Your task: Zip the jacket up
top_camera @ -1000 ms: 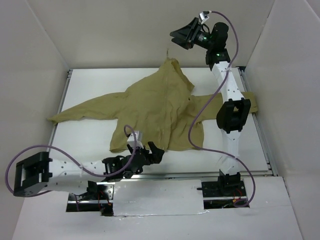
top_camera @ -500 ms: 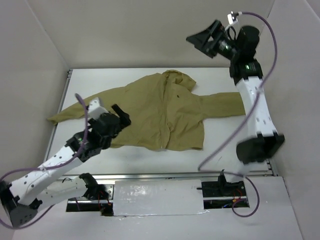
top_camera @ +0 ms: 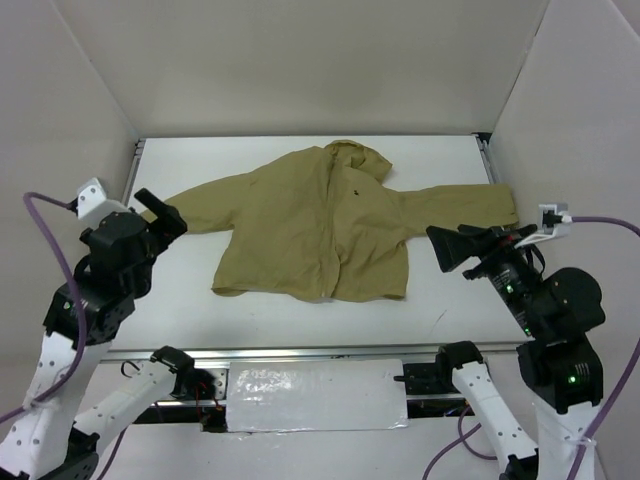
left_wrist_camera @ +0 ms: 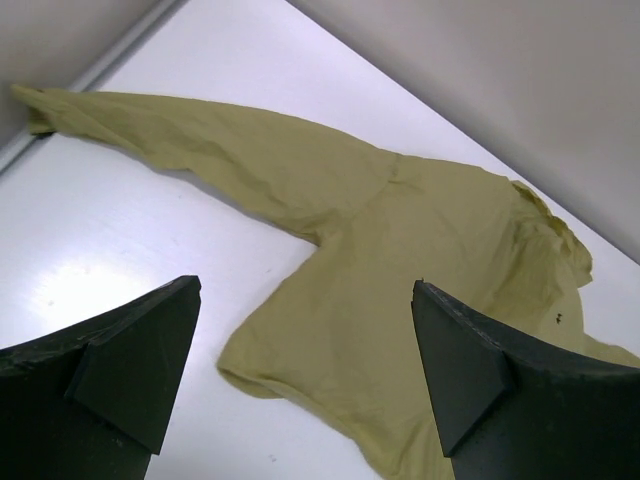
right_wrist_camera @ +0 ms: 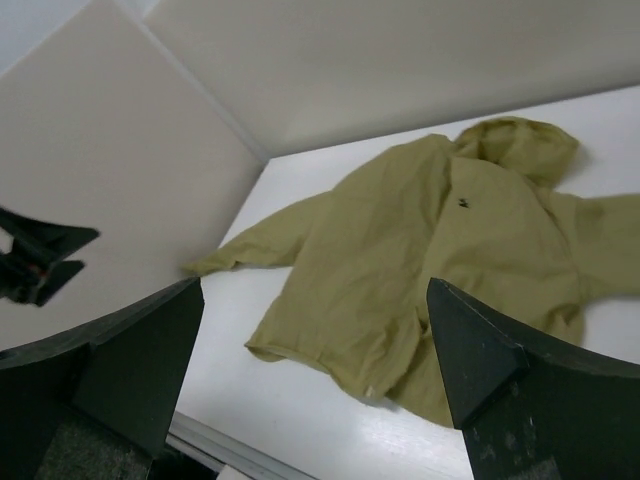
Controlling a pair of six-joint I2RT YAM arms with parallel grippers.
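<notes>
The khaki hooded jacket (top_camera: 330, 215) lies spread flat on the white desk (top_camera: 200, 160), hood toward the far wall and both sleeves stretched outward. The left gripper (top_camera: 160, 212) hangs over the desk's left edge, jaws wide apart and empty. The right gripper (top_camera: 445, 248) hangs near the sleeve on the right side, likewise spread and holding nothing.

Wrinkled olive-tan jacket (top_camera: 320, 225), spread flat mid-frame, hood toward the top edge, sleeves stretched left and right, hem toward the bottom.
</notes>
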